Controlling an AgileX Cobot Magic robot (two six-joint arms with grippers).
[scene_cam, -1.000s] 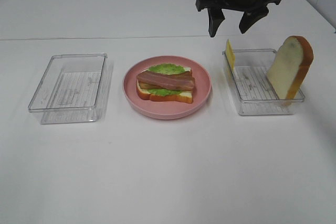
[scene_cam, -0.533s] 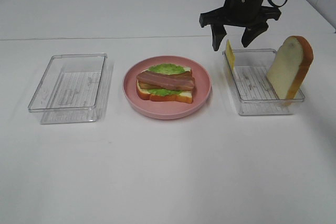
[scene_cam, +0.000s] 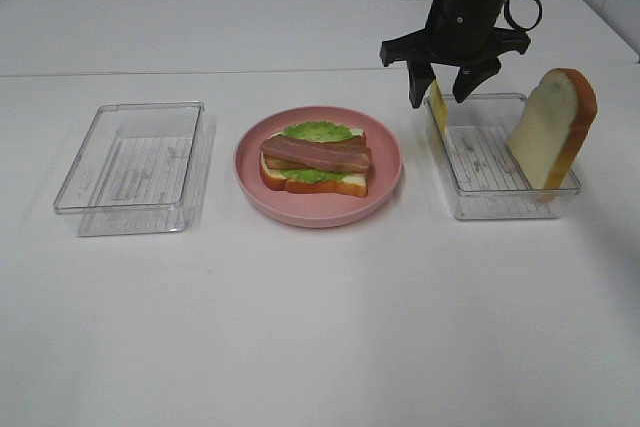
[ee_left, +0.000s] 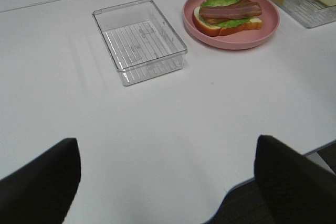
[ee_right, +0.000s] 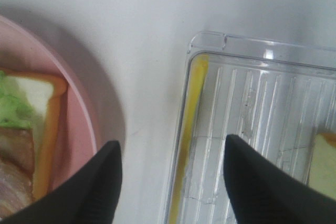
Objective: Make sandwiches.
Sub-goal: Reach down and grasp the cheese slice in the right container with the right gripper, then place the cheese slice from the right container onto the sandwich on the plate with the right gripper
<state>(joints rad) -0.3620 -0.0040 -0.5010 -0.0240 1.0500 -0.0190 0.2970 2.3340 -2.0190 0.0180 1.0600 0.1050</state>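
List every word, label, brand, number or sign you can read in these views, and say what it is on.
None: no view shows any readable text.
The left clear tray and right clear tray show only moulded ribs, not writing.
The pink plate, half-built sandwich, upright bread slice and cheese slice are unmarked.
The white table carries no label or sign.

We see our dark jaws standing apart, one by the rim of the pink plate [ee_right: 79, 108], the other over the clear tray [ee_right: 262, 103]. Between them a yellow cheese slice [ee_right: 191, 108] stands on edge against the tray's wall, untouched. The plate holds bread [ee_right: 37, 90], lettuce [ee_right: 10, 109] and bacon [ee_right: 13, 156]. The corner of a second bread slice [ee_right: 323, 161] shows in the tray, all on a white tabletop [ee_right: 147, 9].
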